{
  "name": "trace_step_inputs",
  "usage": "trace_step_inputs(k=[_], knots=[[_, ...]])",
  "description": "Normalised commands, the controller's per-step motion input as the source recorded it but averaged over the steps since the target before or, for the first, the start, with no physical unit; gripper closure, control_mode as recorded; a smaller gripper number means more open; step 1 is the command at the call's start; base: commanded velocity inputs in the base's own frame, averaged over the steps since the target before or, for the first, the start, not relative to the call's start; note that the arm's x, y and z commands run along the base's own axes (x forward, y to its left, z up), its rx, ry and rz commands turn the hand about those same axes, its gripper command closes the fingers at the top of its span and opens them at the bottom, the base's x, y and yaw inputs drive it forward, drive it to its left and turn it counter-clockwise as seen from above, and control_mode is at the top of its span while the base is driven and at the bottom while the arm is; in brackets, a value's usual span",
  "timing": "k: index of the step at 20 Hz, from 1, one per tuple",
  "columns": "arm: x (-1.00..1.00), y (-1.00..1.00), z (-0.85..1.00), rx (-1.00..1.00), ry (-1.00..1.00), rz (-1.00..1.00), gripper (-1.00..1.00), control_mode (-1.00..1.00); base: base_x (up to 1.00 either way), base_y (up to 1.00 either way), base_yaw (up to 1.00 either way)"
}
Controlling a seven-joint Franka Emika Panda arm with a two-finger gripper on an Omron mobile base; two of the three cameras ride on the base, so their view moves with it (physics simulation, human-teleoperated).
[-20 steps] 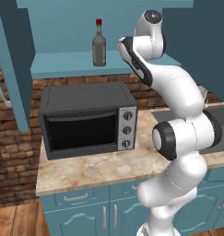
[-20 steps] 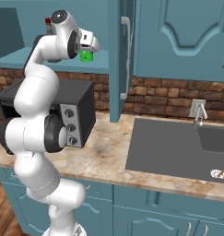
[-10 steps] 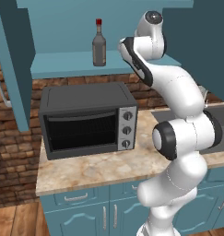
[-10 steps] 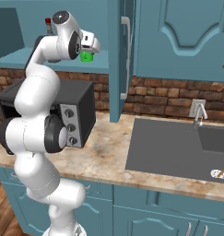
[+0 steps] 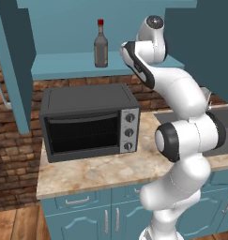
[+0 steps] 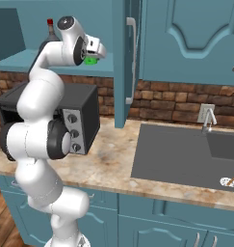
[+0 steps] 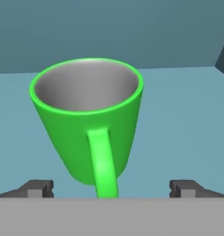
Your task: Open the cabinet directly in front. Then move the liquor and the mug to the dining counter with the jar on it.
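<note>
The cabinet (image 5: pixel 64 64) stands open, and its right door (image 6: pixel 119 72) swings out toward me. On its shelf the liquor (image 5: pixel 101 45) stands upright at the left, its red cap (image 6: pixel 50 21) peeking past my arm. The green mug (image 7: pixel 88 120) stands upright on the shelf to the right, handle facing my hand. My gripper (image 7: pixel 111 189) is open, with its fingertips (image 7: pixel 37 188) spread wide on either side of the mug's base and not touching it. From the right, the gripper (image 6: pixel 95 52) hovers just by the mug (image 6: pixel 91 61). The dining counter and jar are out of view.
A dark toaster oven (image 5: pixel 87 122) sits on the marbled counter (image 5: pixel 96 171) below the shelf. To the right lie a sink (image 6: pixel 186 154) with a faucet (image 6: pixel 208 118). Another teal wall cabinet (image 6: pixel 195 38) hangs closed above it.
</note>
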Motion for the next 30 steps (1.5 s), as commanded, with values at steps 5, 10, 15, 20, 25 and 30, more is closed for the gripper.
trace_step_inputs(k=[5,10,15,20,25,30], knots=[[0.20,-0.03,-0.07,0.00,0.00,0.00,-1.00,-1.00,0.00,0.00,0.00],[0.15,0.00,-0.02,0.00,0.00,0.00,-1.00,-1.00,0.00,0.00,0.00],[0.00,0.00,0.00,0.00,0.00,0.00,-1.00,-1.00,0.00,0.00,0.00],[-0.11,0.00,0.00,0.00,0.00,0.00,-1.00,-1.00,0.00,0.00,0.00],[-0.15,0.00,0.03,0.00,0.00,0.00,-1.00,-1.00,0.00,0.00,0.00],[-0.06,0.00,0.02,0.00,0.00,0.00,-1.00,-1.00,0.00,0.00,0.00]])
